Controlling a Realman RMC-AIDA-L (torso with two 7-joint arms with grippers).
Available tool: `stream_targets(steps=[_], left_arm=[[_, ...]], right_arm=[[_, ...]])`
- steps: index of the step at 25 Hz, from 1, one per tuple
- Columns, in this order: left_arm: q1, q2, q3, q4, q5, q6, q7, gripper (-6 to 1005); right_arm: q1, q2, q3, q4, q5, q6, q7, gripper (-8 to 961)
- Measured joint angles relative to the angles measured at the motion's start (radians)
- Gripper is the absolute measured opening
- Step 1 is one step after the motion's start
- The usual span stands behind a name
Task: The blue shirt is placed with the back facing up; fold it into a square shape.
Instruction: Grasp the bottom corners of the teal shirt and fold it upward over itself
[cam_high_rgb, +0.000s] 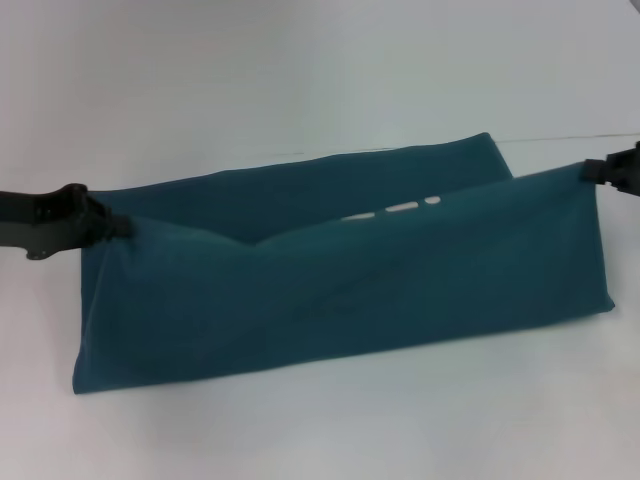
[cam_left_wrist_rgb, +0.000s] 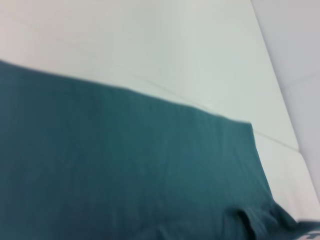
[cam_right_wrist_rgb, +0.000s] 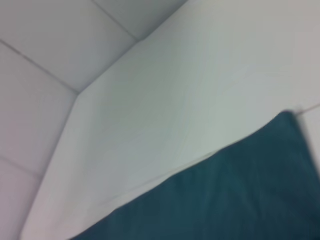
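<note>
1. We are seeing the left end effector as a matte black piece, blocky and angular, narrowing toward its tip.
2. We are noticing a rounded black knuckle on top of it, and a small pale spot low on its body.
3. We are seeing the right end effector as black too, with stepped, angular edges, cut off by the picture's side.
</note>
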Motion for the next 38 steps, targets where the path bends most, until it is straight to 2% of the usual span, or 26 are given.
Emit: stream_targets(steps=[3, 7, 12, 18, 20, 25, 38], left_arm=[[-0.008, -0.007, 0.007, -0.022, 0.002, -0.063, -0.001, 12], [-0.016, -0.021, 0.014, -0.041, -0.002, -0.143, 0.001, 12], [-0.033, -0.038, 0.014, -0.042, -0.004, -0.216, 0.004, 12], [-0.058, -0.046, 0.017, -0.065, -0.003, -0.311, 0.004, 12], [-0.067, -0.047, 0.037, -0.094, 0.002, -0.363, 0.006, 12], [-0.071, -0.059, 0.112, -0.124, 0.003, -0.472, -0.001, 12], [-0.084, -0.063, 0.114, -0.110, -0.003, -0.563, -0.005, 12]], right_arm=[[0.020, 0.028, -0.039, 0.014, -0.002, 0.104, -0.014, 35], [0.050, 0.052, -0.121, 0.053, -0.003, 0.245, -0.018, 35], [0.086, 0.064, -0.182, 0.081, -0.002, 0.384, -0.008, 35], [0.127, 0.077, -0.190, 0.102, 0.001, 0.515, 0.003, 34], [0.152, 0.088, -0.214, 0.132, -0.004, 0.608, -0.003, 34], [0.180, 0.099, -0.275, 0.168, -0.005, 0.716, 0.001, 34], [0.260, 0.124, -0.304, 0.199, -0.003, 0.870, -0.003, 35]])
